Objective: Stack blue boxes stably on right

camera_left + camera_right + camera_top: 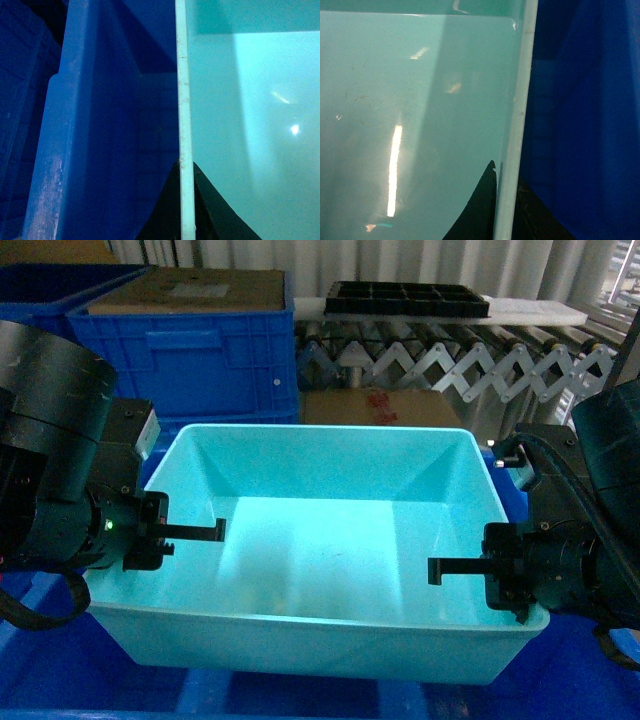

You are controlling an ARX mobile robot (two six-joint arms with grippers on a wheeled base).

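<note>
I hold the light turquoise box (300, 632) by its two short walls, in the middle of the head view. My left gripper (200, 531) is shut on its left wall, my right gripper (455, 568) on its right wall. In the left wrist view the pale rim (184, 100) runs up between the dark fingers of the left gripper (186, 172). The right wrist view shows the same pinch by the right gripper (506, 175) on the rim (522, 90). The larger royal blue box (60, 665) lies under and around the turquoise one, its wall (90, 150) (590, 125) just outside each grip.
Ribbed dark-blue crates (190, 355) stand at the back left, with a cardboard sheet (195, 290) on top. A black tray (405, 300) rests on an extendable roller conveyor (470, 365) at the back right. A cardboard box (370, 405) sits behind the turquoise box.
</note>
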